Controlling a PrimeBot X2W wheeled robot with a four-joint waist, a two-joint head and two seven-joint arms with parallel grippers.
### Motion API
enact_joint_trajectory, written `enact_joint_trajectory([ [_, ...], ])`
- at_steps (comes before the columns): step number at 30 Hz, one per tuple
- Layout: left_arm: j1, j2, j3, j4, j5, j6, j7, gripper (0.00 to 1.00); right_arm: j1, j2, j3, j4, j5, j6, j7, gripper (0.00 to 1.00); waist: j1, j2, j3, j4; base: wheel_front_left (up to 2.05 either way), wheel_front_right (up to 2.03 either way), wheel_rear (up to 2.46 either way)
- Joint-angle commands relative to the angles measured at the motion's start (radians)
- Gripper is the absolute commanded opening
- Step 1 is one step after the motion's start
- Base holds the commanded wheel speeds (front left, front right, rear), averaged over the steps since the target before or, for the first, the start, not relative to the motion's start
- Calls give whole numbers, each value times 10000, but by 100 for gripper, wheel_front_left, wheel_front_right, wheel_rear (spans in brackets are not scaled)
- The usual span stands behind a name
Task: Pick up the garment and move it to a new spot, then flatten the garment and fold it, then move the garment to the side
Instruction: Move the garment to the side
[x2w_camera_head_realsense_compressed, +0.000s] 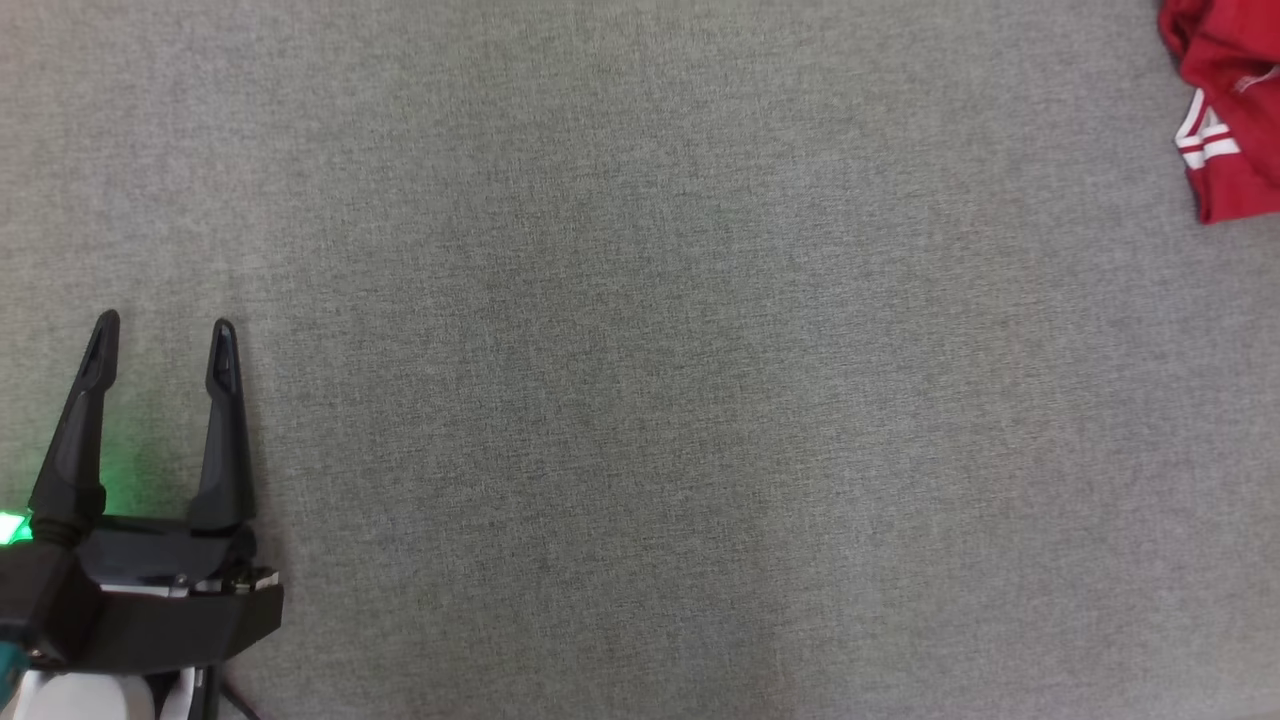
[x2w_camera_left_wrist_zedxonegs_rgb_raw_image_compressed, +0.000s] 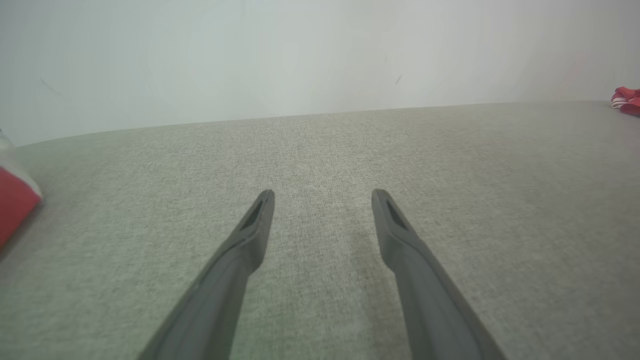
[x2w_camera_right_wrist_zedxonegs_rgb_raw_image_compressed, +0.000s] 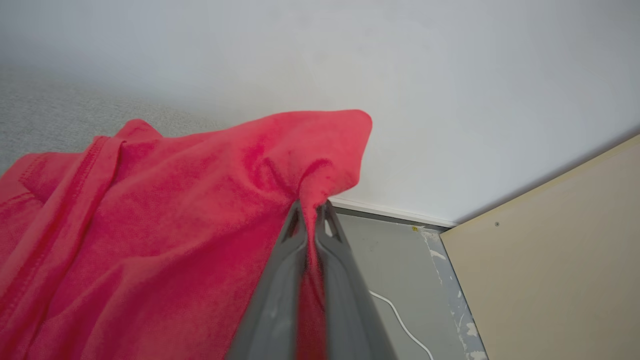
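The garment (x2w_camera_head_realsense_compressed: 1232, 100) is red with white stripes and lies bunched at the far right top corner of the grey fabric surface (x2w_camera_head_realsense_compressed: 640, 360). In the right wrist view my right gripper (x2w_camera_right_wrist_zedxonegs_rgb_raw_image_compressed: 311, 207) is shut on a fold of the red garment (x2w_camera_right_wrist_zedxonegs_rgb_raw_image_compressed: 165, 220), which drapes to the left of the fingers and is lifted at the pinched edge. My left gripper (x2w_camera_head_realsense_compressed: 165, 330) stands open at the lower left, well away from the garment, with nothing between its fingers. In the left wrist view that gripper (x2w_camera_left_wrist_zedxonegs_rgb_raw_image_compressed: 323, 196) hovers over bare fabric, and a bit of the garment (x2w_camera_left_wrist_zedxonegs_rgb_raw_image_compressed: 627, 99) shows far right.
A pale wall (x2w_camera_left_wrist_zedxonegs_rgb_raw_image_compressed: 300, 55) rises behind the grey surface. Another red thing (x2w_camera_left_wrist_zedxonegs_rgb_raw_image_compressed: 15, 205) sits at the left edge of the left wrist view. Past the surface's right end, the right wrist view shows grey floor (x2w_camera_right_wrist_zedxonegs_rgb_raw_image_compressed: 385, 265) with a white cable (x2w_camera_right_wrist_zedxonegs_rgb_raw_image_compressed: 400, 315) and a beige panel (x2w_camera_right_wrist_zedxonegs_rgb_raw_image_compressed: 555, 260).
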Motion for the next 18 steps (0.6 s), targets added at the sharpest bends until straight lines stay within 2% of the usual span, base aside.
enact_joint_trajectory([
  [1, -168, 2, 4, -11, 51, 18, -30, 100, 111, -30, -146, -36, -151, -30, 33, 0, -1, -2, 129, 2, 0, 0, 0],
  [2, -181, -18, -9, -4, 52, 18, -30, 100, 118, -26, -216, -1, -235, -30, 24, 0, -1, -2, 145, 30, 0, 0, 0],
  [3, -203, -63, -51, 12, 69, 18, -30, 100, 68, -33, -402, 33, -518, -30, -142, 76, -1, -2, 159, 98, 0, 0, 0],
  [4, -229, -81, -83, 21, 83, 18, -30, 100, 39, -21, -506, 81, -677, -30, -213, 100, -1, -2, 148, 144, 0, 0, 0],
  [12, -57, -303, 82, 111, 134, 18, -30, 100, 52, 428, -928, 15, -1510, -30, -652, 100, -1, -2, -297, 305, 0, 0, 0],
  [18, 333, -510, 279, 311, 135, 18, -30, 100, 488, 1184, -1012, -642, -1846, -30, -1232, 100, -1, -2, -1220, 357, 0, 0, 0],
])
